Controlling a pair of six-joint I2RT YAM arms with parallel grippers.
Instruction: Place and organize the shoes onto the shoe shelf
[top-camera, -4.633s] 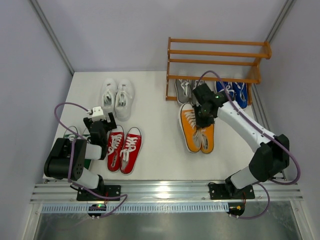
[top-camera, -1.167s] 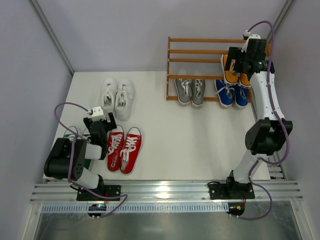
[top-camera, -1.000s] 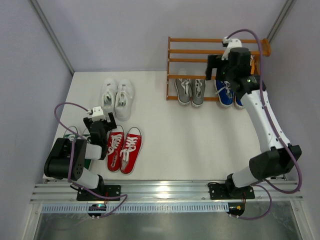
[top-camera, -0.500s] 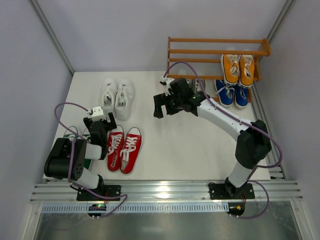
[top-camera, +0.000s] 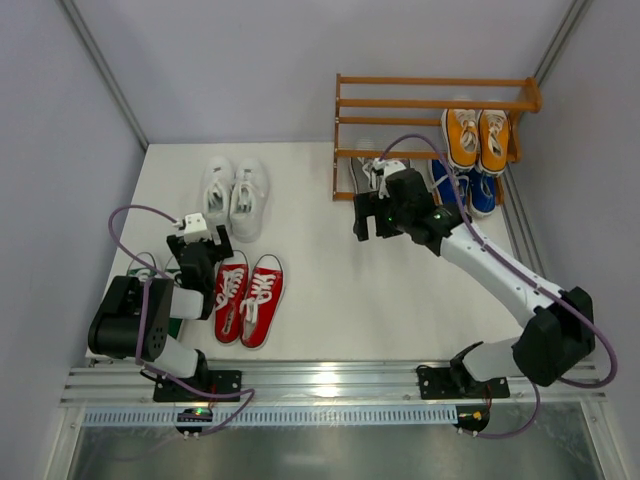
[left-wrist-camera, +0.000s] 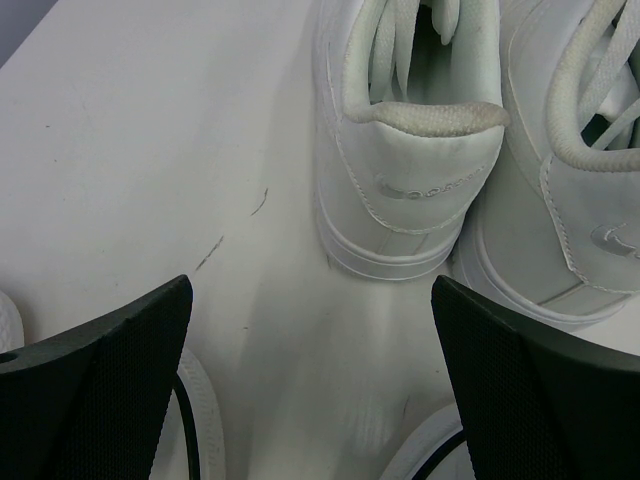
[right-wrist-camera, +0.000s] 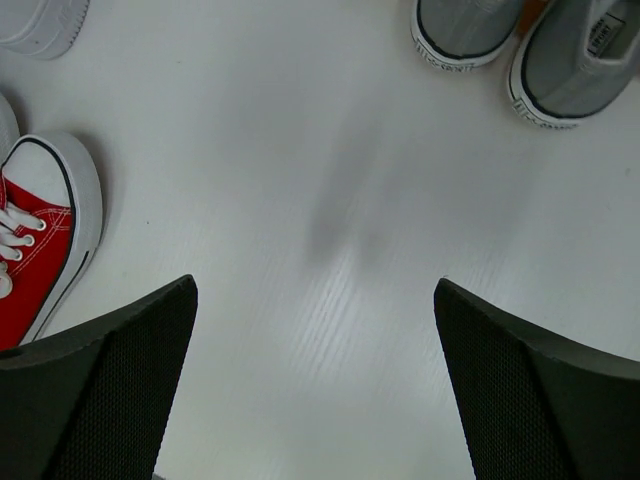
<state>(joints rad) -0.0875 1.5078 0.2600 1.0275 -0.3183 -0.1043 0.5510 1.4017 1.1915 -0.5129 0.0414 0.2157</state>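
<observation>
R pincer (right-wrist-camera: 313, 283) wide apart, empty, over bare table (right-wrist-camera: 330, 150) btwn grey pair (right-wrist-camera: 465, 35) and red pair (top-camera: 248, 297). L pincer (left-wrist-camera: 310, 282) also apart, empty, hovering just behind white pair (left-wrist-camera: 410, 150) heels. Orange pair (top-camera: 477, 137) sits on mid tier of shoe shelf (top-camera: 430, 104), R side. Grey + blue pair (top-camera: 483, 192) at bottom level, heels poking out front. White + red on table.

Risks imo:
- R arm (top-camera: 500, 275) passes right over blue/grey heels, so a low swing knocks them out of line.
- Red pair lies next to L arm (top-camera: 140, 320). If R goes there, arm clash probable.
- White shoes touch each other, so pinching one heel prob drags the other.
- Carrying 2 shoes in one pinch: one may slip off at the slats.
</observation>
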